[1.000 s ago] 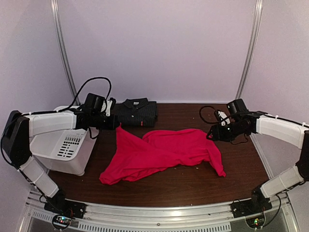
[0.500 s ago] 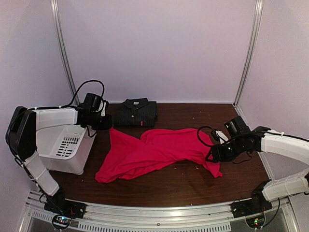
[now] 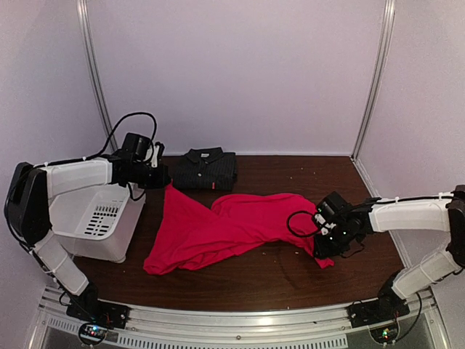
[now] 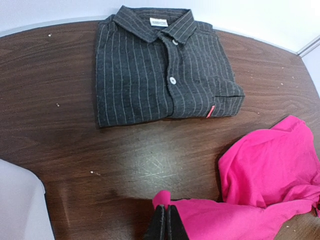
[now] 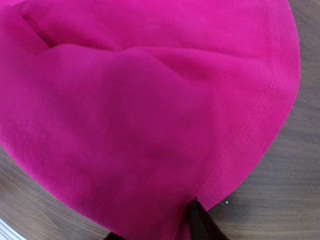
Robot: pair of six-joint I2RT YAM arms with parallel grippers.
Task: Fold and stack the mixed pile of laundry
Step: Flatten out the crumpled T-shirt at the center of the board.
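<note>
Left pincer (image 3: 161,179): jaws pressed together, pinching a corner of the red T-shirt (image 3: 225,229) and holding it raised above the worktop (image 3: 276,280). From the left wrist camera the two dark fingers (image 4: 159,225) stand flush side by side with the cloth edge at their tips.

Right pincer (image 3: 325,246): low over the T-shirt's right lower corner. One dark finger (image 5: 199,222) shows at the stitched hem; cloth fills most of that view, so I cannot tell whether the jaws are gripping or merely straddling the hem.

T-shirt: soft, matte knit, double-stitched at the hem. It lies unfolded and rumpled across the middle of the worktop, stretched between the two pincers, with loose folds and a lobe drooping toward the near left.

Striped shirt (image 3: 207,169): dark charcoal woven cloth with thin pale pinstripes, collar, white buttons, and a small red tab at the pocket edge. Folded into a neat rectangle, flat at the back of the worktop, apart from the T-shirt.

Bin (image 3: 87,218): white plastic, slotted wall, at the left edge under the left arm.

Worktop: dark brown wood grain, slightly glossy, with a few pale specks. Pale plain walls (image 3: 232,73) enclose it, with metal posts (image 3: 374,80) at the rear corners.
</note>
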